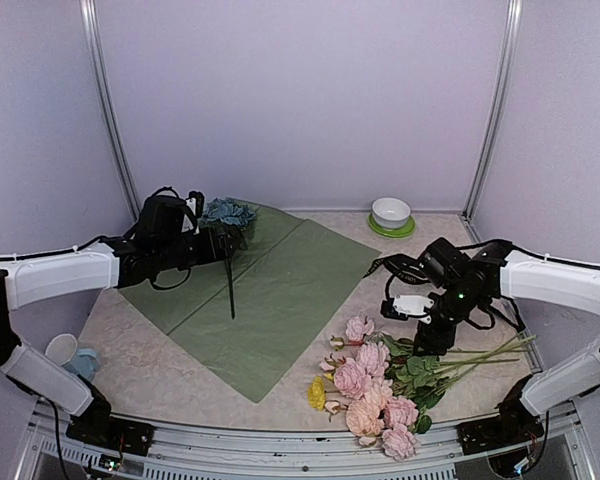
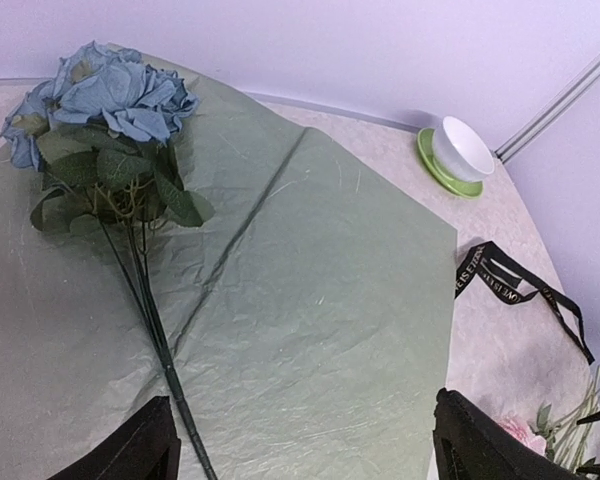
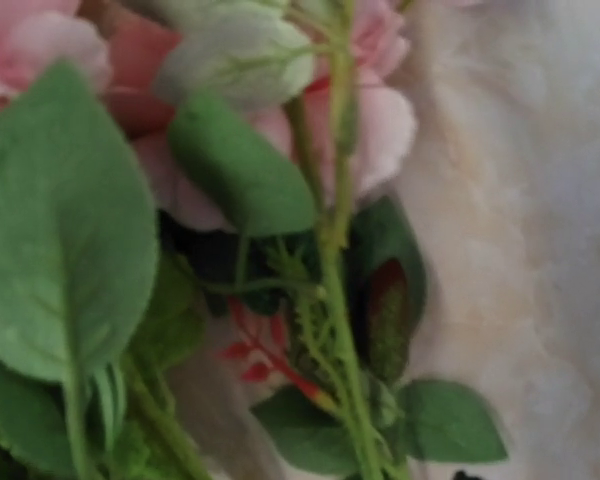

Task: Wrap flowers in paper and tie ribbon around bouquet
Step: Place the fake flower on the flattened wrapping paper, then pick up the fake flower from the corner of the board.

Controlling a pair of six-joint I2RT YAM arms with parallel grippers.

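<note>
Pink roses, about 7 in number, lie with 1 yellow bloom at the near right of the marbled table. Their long green stems fan out to the right. The right gripper sits among the leaves where heads meet stems. Its wrist view shows only blurred leaves and petals, but its jaws are parted. Mid-table lies 1 sage-green sheet of paper, flat and thin, with 1 long crease. 1 black ribbon, gold-lettered, lies looped on the table just beside its right edge. The left gripper hangs over the sheet, released, jaws wide, holding nothing. 1 blue hydrangea rests on the sheet's far left corner, stem pointing nearward. Farthest back stands 1 white bowl on 1 green saucer.
</note>
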